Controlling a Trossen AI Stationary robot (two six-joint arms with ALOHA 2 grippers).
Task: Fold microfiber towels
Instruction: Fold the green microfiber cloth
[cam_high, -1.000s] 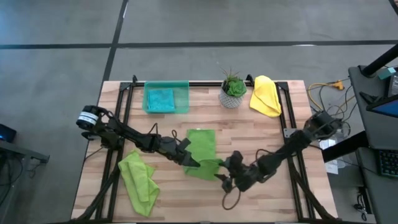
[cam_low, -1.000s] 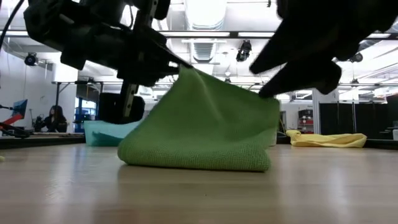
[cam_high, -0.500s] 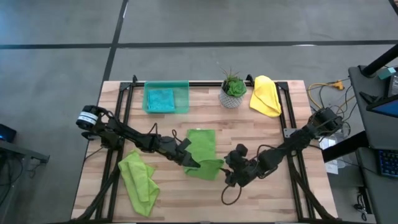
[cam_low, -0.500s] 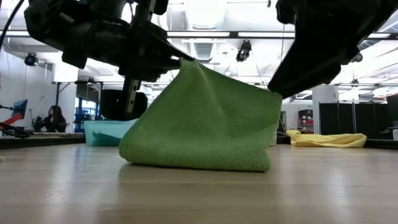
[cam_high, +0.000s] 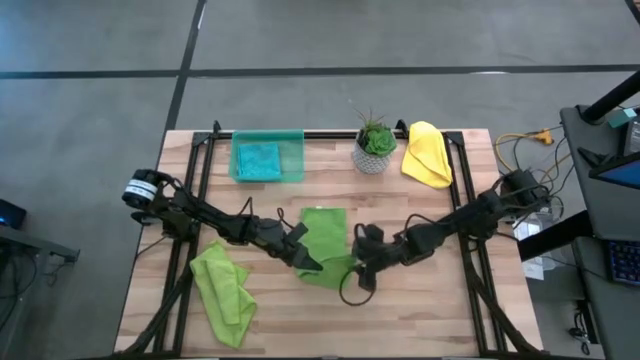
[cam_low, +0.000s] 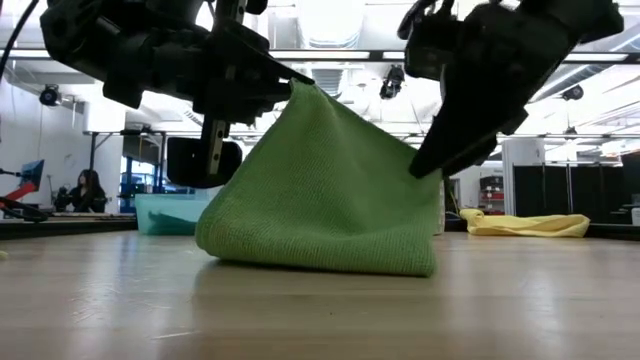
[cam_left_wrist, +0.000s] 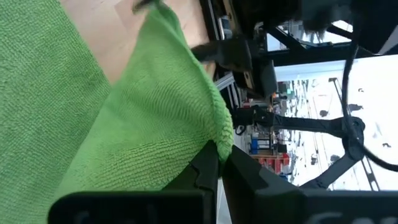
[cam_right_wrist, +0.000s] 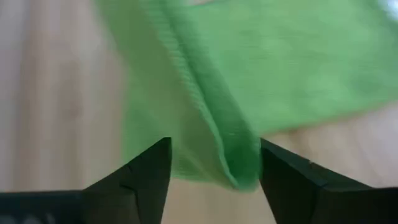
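Note:
A lime green microfiber towel (cam_high: 326, 238) lies mid-table with its near left corner raised into a peak (cam_low: 298, 90). My left gripper (cam_high: 312, 262) is shut on that corner. My right gripper (cam_high: 358, 264) is open at the towel's near right corner. Its fingers (cam_right_wrist: 146, 174) stand on either side of the hanging edge (cam_right_wrist: 239, 165). A second lime towel (cam_high: 225, 290) lies crumpled at the near left. A teal towel (cam_high: 258, 160) sits in a tray, and a yellow towel (cam_high: 428, 152) lies at the far right. My left gripper pinches the lime towel's near left corner (cam_left_wrist: 222, 144) between its two fingers, coming nearly level from the table's left. The corner is lifted clear and the cloth slopes down from it like a tent, its lower part (cam_low: 320, 255) resting on the table. My right gripper has the towel's edge between its fingers; I cannot tell whether either finger touches it.
A see-through green tray (cam_high: 290, 158) stands at the far left of the table. A small potted plant (cam_high: 375, 145) stands at the far middle beside the yellow towel. Bare wood lies along the near edge (cam_high: 420, 320).
My right gripper has moved down and a little toward the far edge, turning as it went, up to the towel's near right corner. The raised towel and my left gripper have kept their place.

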